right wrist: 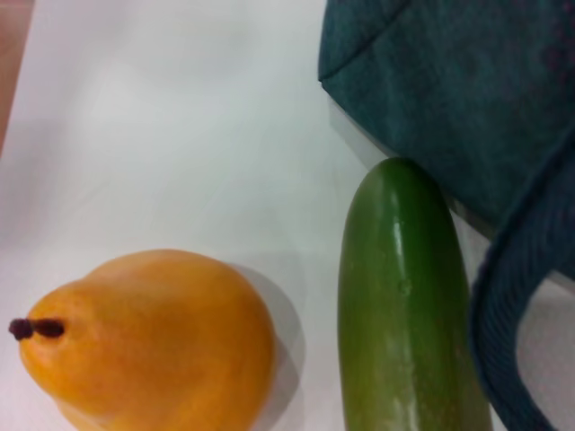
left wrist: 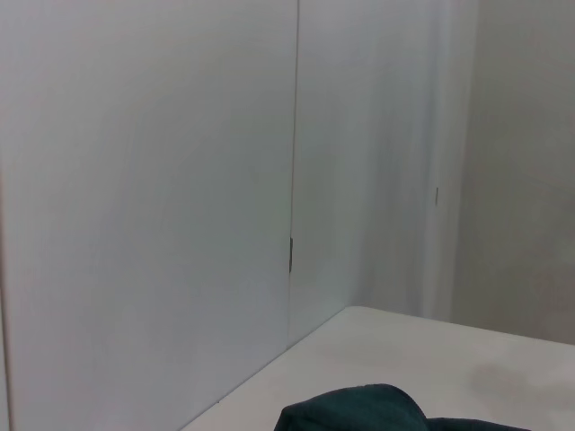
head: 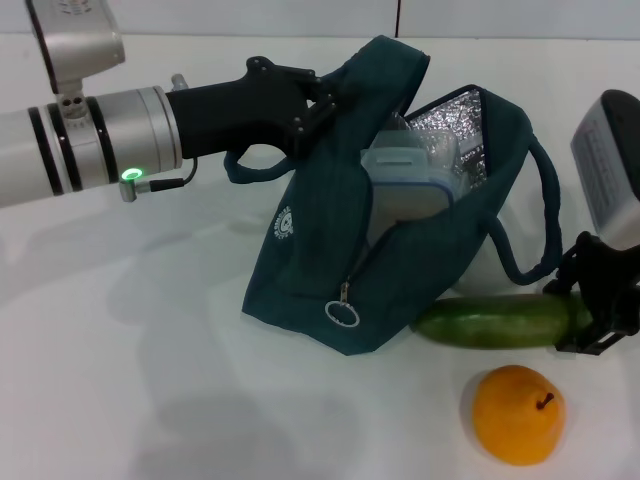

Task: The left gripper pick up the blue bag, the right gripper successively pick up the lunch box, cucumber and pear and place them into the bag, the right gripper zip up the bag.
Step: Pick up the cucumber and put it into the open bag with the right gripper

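We saw white table (head: 150, 330) carrying blue bag (head: 320, 260), bottom edge resting on surface. Cucumber (head: 495, 322) lay flat, one end at right gripper (head: 600, 300) jaws, other end against bag base. Orange pear (head: 518, 414) sat near cucumber, apart from it, stem toward jaws.

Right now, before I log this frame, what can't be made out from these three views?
- Right claw: at the cucumber end in the head view; whether it grips is unclear, and its wrist view shows no fingers.
- Left claw: fingertips buried in the blue bag fabric.
- Lunch box: lower part hidden inside the bag.
- Left wrist view: mostly wall, only a scrap of the bag.
- Pear: underside hidden.
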`<state>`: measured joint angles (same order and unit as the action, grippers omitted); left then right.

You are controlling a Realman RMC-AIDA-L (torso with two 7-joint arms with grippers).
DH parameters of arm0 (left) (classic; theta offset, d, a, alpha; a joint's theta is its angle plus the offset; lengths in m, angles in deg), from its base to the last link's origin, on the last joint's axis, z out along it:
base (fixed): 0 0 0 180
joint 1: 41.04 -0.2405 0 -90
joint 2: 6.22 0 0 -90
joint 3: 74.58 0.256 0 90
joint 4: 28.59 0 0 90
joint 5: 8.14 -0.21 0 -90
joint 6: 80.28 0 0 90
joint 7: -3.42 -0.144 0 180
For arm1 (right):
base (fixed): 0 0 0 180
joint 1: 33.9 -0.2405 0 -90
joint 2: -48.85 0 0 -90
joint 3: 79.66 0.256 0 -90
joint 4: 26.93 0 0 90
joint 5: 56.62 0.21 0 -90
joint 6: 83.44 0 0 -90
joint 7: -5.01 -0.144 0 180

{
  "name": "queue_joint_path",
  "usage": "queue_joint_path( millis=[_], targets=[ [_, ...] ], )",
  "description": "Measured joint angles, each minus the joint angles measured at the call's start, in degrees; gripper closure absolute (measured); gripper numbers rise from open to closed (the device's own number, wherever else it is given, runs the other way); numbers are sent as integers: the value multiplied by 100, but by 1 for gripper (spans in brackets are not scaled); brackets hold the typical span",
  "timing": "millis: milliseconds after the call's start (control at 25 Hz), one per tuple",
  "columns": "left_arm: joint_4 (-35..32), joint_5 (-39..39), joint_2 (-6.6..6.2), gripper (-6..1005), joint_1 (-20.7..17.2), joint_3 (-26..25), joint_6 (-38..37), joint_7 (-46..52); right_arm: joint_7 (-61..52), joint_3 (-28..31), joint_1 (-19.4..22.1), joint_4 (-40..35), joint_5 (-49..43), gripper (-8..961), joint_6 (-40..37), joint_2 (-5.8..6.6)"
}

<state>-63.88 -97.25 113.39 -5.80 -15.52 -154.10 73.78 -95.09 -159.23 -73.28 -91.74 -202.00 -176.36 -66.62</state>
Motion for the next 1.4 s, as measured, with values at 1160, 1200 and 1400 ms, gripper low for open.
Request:
queue_joint_path(
  millis=[1160,1200,1400],
  targets=[
    [3,316,10,927,-63,19,-535,22,2916,5029,1884,-152,2417,330,-2608,33],
    [2,317,5,927,-64,18,-586,24,2846,5032,1880,-162,2460,330,-2604,31],
    [-2,318,-3,926,-64,18,-679,25,2398,5043,1809,-179,2988,330,-2512,25]
  ],
)
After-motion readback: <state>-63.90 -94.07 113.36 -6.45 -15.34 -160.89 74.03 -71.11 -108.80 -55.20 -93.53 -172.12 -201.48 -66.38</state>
